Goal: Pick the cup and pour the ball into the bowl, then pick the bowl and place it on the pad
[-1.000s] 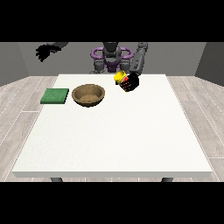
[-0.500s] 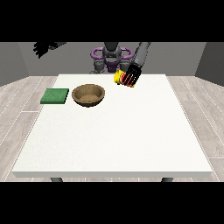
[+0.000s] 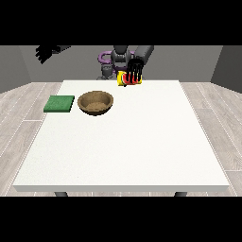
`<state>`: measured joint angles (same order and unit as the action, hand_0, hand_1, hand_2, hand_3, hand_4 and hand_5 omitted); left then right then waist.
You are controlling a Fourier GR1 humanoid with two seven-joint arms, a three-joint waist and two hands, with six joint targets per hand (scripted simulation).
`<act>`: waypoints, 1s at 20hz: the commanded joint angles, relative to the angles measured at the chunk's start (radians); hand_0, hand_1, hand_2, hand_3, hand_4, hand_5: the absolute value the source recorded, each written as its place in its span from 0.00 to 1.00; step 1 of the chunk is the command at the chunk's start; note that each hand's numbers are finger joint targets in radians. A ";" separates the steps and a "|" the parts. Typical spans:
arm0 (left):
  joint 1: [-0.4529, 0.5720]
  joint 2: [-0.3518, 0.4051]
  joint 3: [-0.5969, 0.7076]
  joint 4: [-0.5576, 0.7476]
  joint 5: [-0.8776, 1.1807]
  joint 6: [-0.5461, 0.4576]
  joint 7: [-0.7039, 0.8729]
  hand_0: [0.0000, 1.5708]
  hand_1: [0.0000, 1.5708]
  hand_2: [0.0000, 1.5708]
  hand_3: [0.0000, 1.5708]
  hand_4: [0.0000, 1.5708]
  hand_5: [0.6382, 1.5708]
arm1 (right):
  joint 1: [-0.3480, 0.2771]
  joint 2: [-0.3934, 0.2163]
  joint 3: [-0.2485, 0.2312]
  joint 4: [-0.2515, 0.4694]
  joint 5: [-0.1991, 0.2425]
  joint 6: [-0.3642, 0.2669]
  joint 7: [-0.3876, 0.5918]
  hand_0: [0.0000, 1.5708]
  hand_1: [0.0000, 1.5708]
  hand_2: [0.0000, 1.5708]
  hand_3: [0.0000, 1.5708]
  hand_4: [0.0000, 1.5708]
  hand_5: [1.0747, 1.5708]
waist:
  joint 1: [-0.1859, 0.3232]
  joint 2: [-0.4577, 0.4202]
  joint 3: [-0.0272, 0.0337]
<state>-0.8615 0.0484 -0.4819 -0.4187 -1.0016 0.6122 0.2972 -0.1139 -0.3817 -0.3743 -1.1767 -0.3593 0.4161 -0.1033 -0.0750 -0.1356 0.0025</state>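
A yellow and red cup [image 3: 125, 79] hangs tilted above the table's far edge, held by the hand at the view's right [image 3: 135, 67], whose fingers curl over it. No ball shows. A brown wooden bowl [image 3: 95, 102] stands upright on the table to the lower left of the cup. A green pad [image 3: 59, 103] lies flat just left of the bowl. The hand at the view's left [image 3: 46, 51] is raised high off the table, beyond the pad, with its fingers curled and holding nothing.
The white table [image 3: 132, 142] stretches wide toward the camera. The robot's torso [image 3: 113, 61] stands behind the far edge. Grey wooden floor surrounds the table on both sides.
The hand at the view's right has lifted the cup higher and carried it slightly left, toward the bowl. The other hand has stayed raised, shifting little.
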 commanded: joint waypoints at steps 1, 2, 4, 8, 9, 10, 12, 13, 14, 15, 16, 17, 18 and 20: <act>-0.077 -0.046 -0.048 0.018 -0.109 -0.064 0.142 0.50 0.50 1.00 0.80 0.68 1.00 | -0.016 -0.020 -0.017 0.039 -0.017 0.045 -0.034 0.00 0.00 0.00 0.00 0.41 0.99 | -0.003 0.048 -0.0015; -0.051 -0.046 -0.109 -0.056 -0.095 -0.114 0.230 0.49 0.49 1.00 0.77 0.67 1.00 | -0.060 -0.017 -0.001 0.064 -0.016 0.041 -0.003 0.00 0.00 0.00 0.00 0.42 0.99 | -0.037 0.028 -0.0015; -0.024 -0.047 -0.162 -0.062 -0.148 -0.109 0.330 0.51 0.51 1.00 0.77 0.60 1.00 | -0.057 0.026 0.044 0.030 0.018 0.032 -0.027 0.00 0.00 0.00 0.00 0.42 0.98 | -0.083 0.034 -0.0018; -0.083 -0.048 -0.241 -0.143 -0.201 -0.266 0.393 0.29 0.29 1.00 0.77 0.48 1.00 | -0.115 -0.004 0.024 0.095 0.015 0.034 -0.030 0.00 0.00 0.00 0.00 0.42 0.98 | -0.060 0.050 -0.0014; -0.069 -0.048 -0.263 -0.201 -0.176 -0.345 0.368 0.26 0.26 0.96 0.82 0.45 0.99 | -0.119 -0.016 0.009 0.120 0.027 -0.002 -0.015 0.00 0.00 0.00 0.00 0.43 0.98 | -0.036 0.004 -0.0015; -0.077 -0.048 -0.261 -0.183 -0.193 -0.365 0.368 0.17 0.17 0.83 0.87 0.43 1.00 | -0.074 -0.001 0.033 0.107 0.029 0.046 -0.034 0.00 0.00 0.00 0.00 0.42 0.98 | -0.060 0.014 -0.0016; -0.051 -0.048 -0.321 -0.222 -0.210 -0.428 0.397 0.00 0.00 0.67 0.88 0.47 1.00 | -0.060 0.046 0.056 0.105 0.055 0.030 -0.080 0.00 0.00 0.00 0.00 0.42 0.98 | -0.081 0.005 -0.0015; -0.058 -0.048 -0.325 -0.215 -0.217 -0.440 0.388 0.00 0.00 0.69 0.90 0.52 1.00 | -0.122 0.020 0.057 0.071 0.016 0.026 0.029 0.00 0.00 0.00 0.00 0.43 0.98 | -0.111 0.004 -0.0024; -0.086 -0.048 -0.310 -0.223 -0.207 -0.489 0.362 0.00 0.00 0.72 0.92 0.54 1.00 | -0.141 0.000 0.050 0.073 0.009 0.031 0.044 0.00 0.00 0.00 0.00 0.43 0.98 | -0.094 0.015 -0.0023; -0.110 -0.048 -0.343 -0.280 -0.207 -0.534 0.393 0.00 0.00 0.76 0.95 0.57 1.00 | -0.141 0.036 0.071 0.088 0.061 0.001 -0.033 0.00 0.00 0.00 0.00 0.44 0.98 | -0.100 0.041 -0.0018; -0.118 -0.048 -0.347 -0.333 -0.190 -0.564 0.397 0.00 0.00 0.79 0.96 0.57 1.00 | -0.174 0.058 0.079 0.093 0.071 -0.036 -0.029 0.00 0.00 0.00 0.00 0.44 0.99 | -0.086 0.048 -0.0019; -0.025 -0.048 -0.341 -0.310 -0.239 -0.504 0.364 0.00 0.00 0.77 0.95 0.57 1.00 | -0.092 0.026 0.066 0.075 0.053 0.010 -0.006 0.00 0.00 0.00 0.00 0.45 0.99 | -0.054 0.004 -0.0024; -0.063 -0.048 -0.324 -0.392 -0.224 -0.501 0.385 0.00 0.00 0.75 0.94 0.58 1.00 | -0.100 -0.007 0.014 0.170 0.063 0.006 -0.087 0.00 0.00 0.00 0.00 0.45 1.00 | 0.012 0.049 -0.0018; -0.046 -0.009 -0.221 -0.368 -0.183 -0.390 0.357 0.00 0.00 0.76 0.91 0.48 0.99 | -0.102 -0.015 0.006 0.130 0.024 0.011 -0.023 0.00 0.00 0.00 0.00 0.45 1.00 | 0.021 0.024 -0.0026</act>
<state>-0.9157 0.0167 -0.7677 -0.7295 -1.2057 0.1758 0.6613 -0.2206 -0.3733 -0.3406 -1.0659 -0.3175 0.4213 -0.1322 -0.1014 -0.1081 0.0003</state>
